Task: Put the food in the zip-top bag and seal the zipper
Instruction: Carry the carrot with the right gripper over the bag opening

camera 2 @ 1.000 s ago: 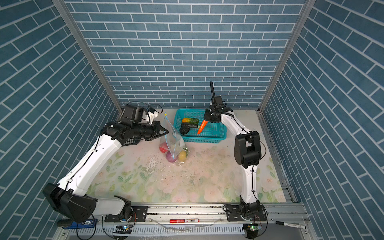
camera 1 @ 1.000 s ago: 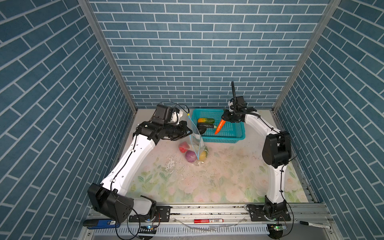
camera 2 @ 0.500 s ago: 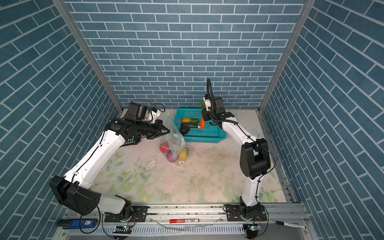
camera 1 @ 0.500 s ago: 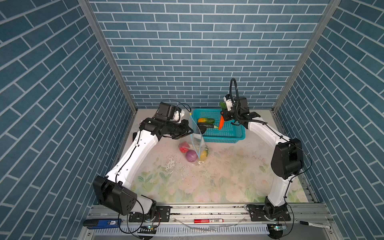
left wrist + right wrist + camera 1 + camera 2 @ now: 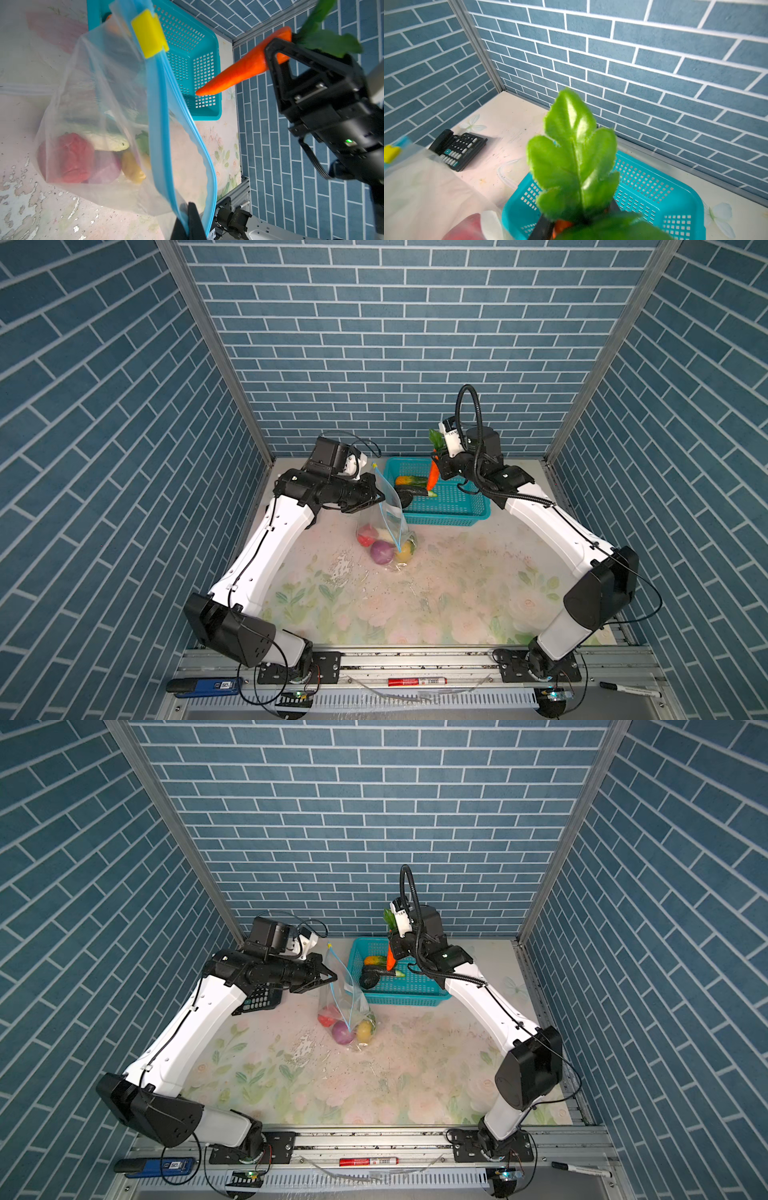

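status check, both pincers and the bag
Left pincer shut on bag rim, mouth open. Right pincer shut on carrot, above basket. Nothing between carrot and bag.

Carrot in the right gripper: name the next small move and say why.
Probably carry the carrot sideways to above the bag mouth. The right gripper holds it tip-down over the basket, while the left gripper pinches the zipper, so the mouth stands open.

Left jaws pinch zip-top bag [image 5: 390,514] edge; right jaws hold carrot [image 5: 432,475] over basket [image 5: 449,519].
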Robot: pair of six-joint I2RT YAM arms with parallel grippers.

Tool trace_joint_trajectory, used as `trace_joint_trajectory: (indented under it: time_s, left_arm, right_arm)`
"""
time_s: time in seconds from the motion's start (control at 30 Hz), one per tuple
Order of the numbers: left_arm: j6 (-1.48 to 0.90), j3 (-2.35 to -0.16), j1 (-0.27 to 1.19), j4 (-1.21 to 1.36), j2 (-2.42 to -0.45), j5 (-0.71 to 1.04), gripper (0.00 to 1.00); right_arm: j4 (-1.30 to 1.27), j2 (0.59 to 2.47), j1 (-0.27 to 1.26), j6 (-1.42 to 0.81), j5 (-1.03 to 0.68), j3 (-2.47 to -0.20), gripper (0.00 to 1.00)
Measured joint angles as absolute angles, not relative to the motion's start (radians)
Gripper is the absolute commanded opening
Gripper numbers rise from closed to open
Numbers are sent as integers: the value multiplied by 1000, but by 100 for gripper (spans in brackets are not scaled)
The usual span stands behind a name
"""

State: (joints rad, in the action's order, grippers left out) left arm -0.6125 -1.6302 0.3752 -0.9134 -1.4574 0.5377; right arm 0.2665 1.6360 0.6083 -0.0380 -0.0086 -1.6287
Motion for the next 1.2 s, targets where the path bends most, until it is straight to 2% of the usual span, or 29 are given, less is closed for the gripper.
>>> trace_joint_trajectory:
  time_s: [0.4, 0.83, 1.2]
  left_arm:
    - [-606, -1668, 375, -930, -1461, 506, 0]
    - [-606, -1668, 375, -929, -1461, 493, 0]
    - [-606, -1668, 375, -929, -1461, 493, 0]
  right_arm:
    - [250, 1408, 825, 36, 71, -1586, 31]
    - [245, 1398, 976, 126, 157, -1583, 31]
    - [209, 1406, 1004, 136, 159, -1541, 31]
